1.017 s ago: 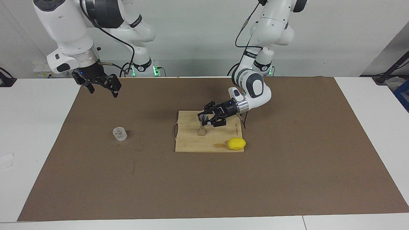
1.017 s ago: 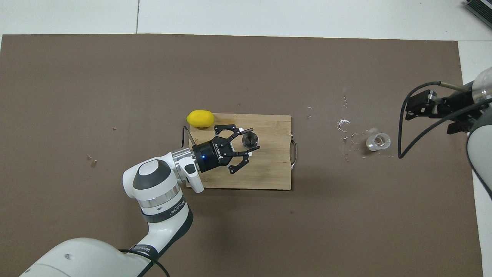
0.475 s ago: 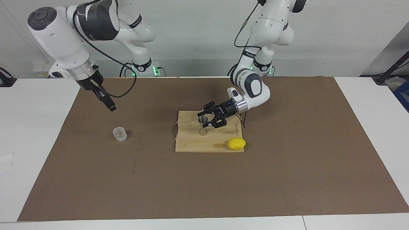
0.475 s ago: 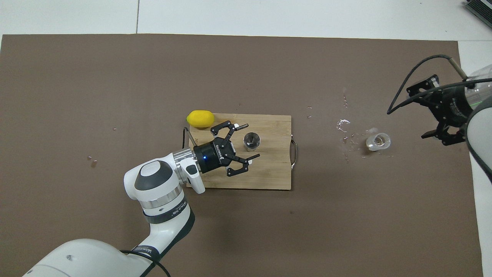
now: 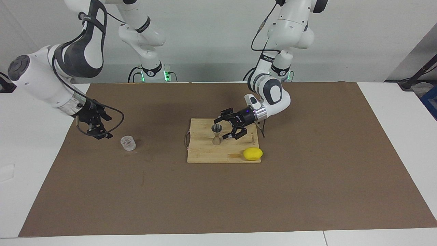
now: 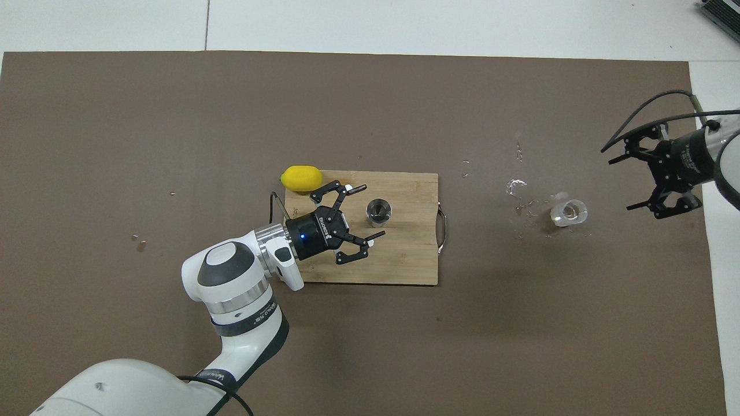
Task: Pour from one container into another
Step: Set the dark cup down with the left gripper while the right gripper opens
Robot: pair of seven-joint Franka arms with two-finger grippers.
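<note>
left tool [image 5: 226,128] wide, empty, just beside jigger [image 5: 216,134] | right tool [image 5: 97,124] wide, empty, near cup [image 5: 128,143] | risk: a finger knocks the light cup or top-heavy jigger over

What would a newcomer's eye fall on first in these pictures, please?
Probably the metal jigger standing upright on the wooden board at mid-table, with the left tool open just beside it. Next, the clear cup toward the right arm's end, the right tool open near it.

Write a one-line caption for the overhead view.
Left claw open beside the jigger on the board; right claw open near the clear cup.
</note>
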